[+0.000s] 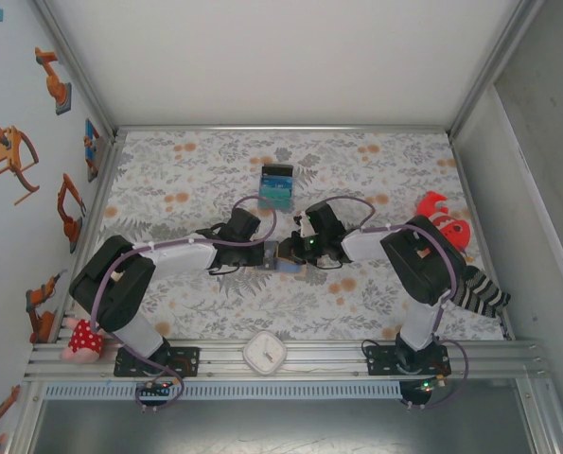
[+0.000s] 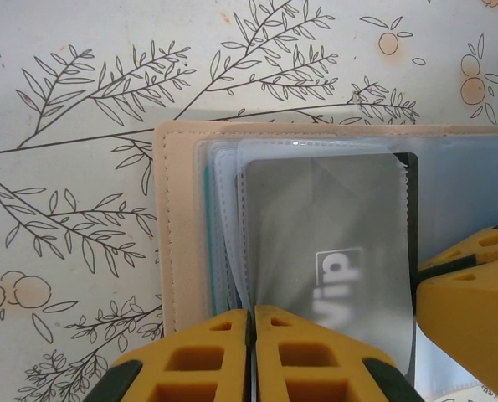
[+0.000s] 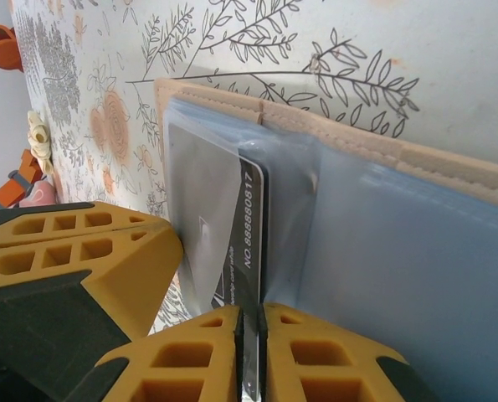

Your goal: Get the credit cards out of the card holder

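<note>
Tan wallet [image 2: 177,226] lies open, clear sleeves [image 2: 225,209] fanned; left pincer [image 2: 251,316] nips its sleeve edge, right pincer [image 3: 250,314] nips the grey card [image 3: 200,201] just beside

1. The card holder [image 2: 169,226] has a tan, leather-like cover, matt and finely grained, with a stitched seam along its edge.
2. Its inner sleeves [image 2: 223,209] are thin clear plastic, glossy and slightly wrinkled.
3. The card [image 2: 315,243] is smooth, stiff grey plastic with a dull sheen and white printed lettering.
4. The left gripper [image 2: 253,322] and right gripper [image 3: 251,314] have fingers of matt yellow-orange plastic, moulded with open cells.
5. The table cover [image 1: 376,170] is flat and matt, printed with leaves and flowers. Whether it is cloth or paper cannot be told.
6. The rails [image 1: 328,364] along the table's near edge are bare silvery metal, grooved, with a soft sheen.
</note>
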`<state>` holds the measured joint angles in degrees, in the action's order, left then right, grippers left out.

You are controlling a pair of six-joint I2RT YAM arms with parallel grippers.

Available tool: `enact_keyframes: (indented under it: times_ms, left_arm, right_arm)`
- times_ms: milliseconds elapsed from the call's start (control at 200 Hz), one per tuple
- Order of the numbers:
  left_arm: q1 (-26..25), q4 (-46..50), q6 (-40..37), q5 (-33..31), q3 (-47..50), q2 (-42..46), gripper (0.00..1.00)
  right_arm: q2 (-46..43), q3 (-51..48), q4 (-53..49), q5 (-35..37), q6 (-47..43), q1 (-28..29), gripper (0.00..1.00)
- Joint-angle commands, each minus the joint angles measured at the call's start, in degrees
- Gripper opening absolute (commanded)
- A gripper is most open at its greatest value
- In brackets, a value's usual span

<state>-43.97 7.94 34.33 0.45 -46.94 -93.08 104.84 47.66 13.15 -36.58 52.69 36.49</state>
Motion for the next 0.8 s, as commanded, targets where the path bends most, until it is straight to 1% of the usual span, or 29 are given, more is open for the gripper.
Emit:
enact_keyframes:
  times_ms: [0,230,396,491,596,791]
  left_arm:
    - [-0.42,3.31,0.79,0.33,-0.87,-0.96,0.09]
    - [-0.59,3.41,0.81,0.49,-1.31,-1.43,0.09]
    - [-0.63,3.46,1.05,0.34,-1.32,-1.28,0.09]
    - [-0.67,3.47,1.09,0.34,-1.31,-1.17,0.09]
    - [-0.70,3.36,1.27,0.29,-1.23,-1.16,0.09]
    - [-0.77,3.21,1.36,0.23,-1.05,-1.15,0.09]
  right_arm:
    - [-2.79,1.64,-0.62,0.19,-1.35,-0.34,0.15]
    - [-2.78,1.64,0.44,-0.07,-0.77,-0.29,0.14]
    - [-2.69,1.56,-3.61,3.44,-1.36,-0.28,0.17]
    - [-2.35,1.14,-4.16,4.17,-1.55,-0.28,0.19]
    - [-1.77,1.10,-3.73,4.19,-1.53,-0.28,0.23]
    - [0.00,1.80,-1.50,3.06,-0.84,-0.06,0.22]
